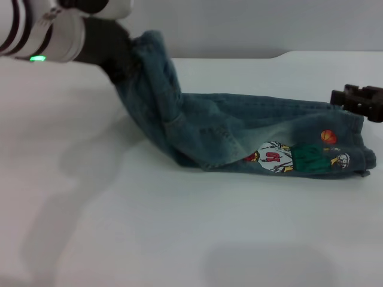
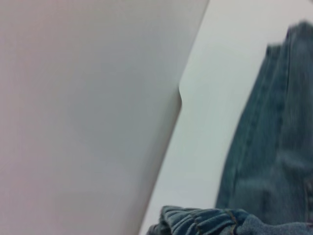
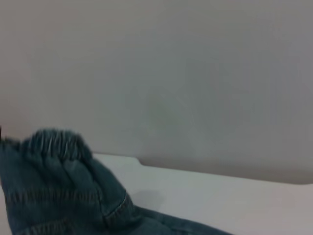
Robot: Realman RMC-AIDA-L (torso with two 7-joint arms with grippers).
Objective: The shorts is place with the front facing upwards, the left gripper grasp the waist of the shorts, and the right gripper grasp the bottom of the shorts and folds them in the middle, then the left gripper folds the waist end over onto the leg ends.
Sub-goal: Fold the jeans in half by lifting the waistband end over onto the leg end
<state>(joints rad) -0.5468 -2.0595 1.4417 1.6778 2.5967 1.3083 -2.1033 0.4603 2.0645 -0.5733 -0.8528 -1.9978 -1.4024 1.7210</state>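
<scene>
The blue denim shorts point(image 1: 239, 134) lie folded lengthwise on the white table, with the cartoon print point(image 1: 293, 158) facing me on the near leg. My left gripper point(image 1: 119, 63) is at the back left, shut on the waist of the shorts point(image 1: 149, 48). It holds the waist up off the table, so the cloth slopes down to the right. The gathered waistband point(image 2: 200, 220) shows close up in the left wrist view, and again as puckered denim point(image 3: 54, 142) in the right wrist view. My right gripper point(image 1: 353, 98) sits at the far right, just behind the leg ends point(image 1: 359, 149) and apart from them.
The white table point(image 1: 179, 227) stretches wide in front of the shorts. Its back edge point(image 1: 281, 55) has a step against the pale wall. The left arm's shadow falls on the table at the left.
</scene>
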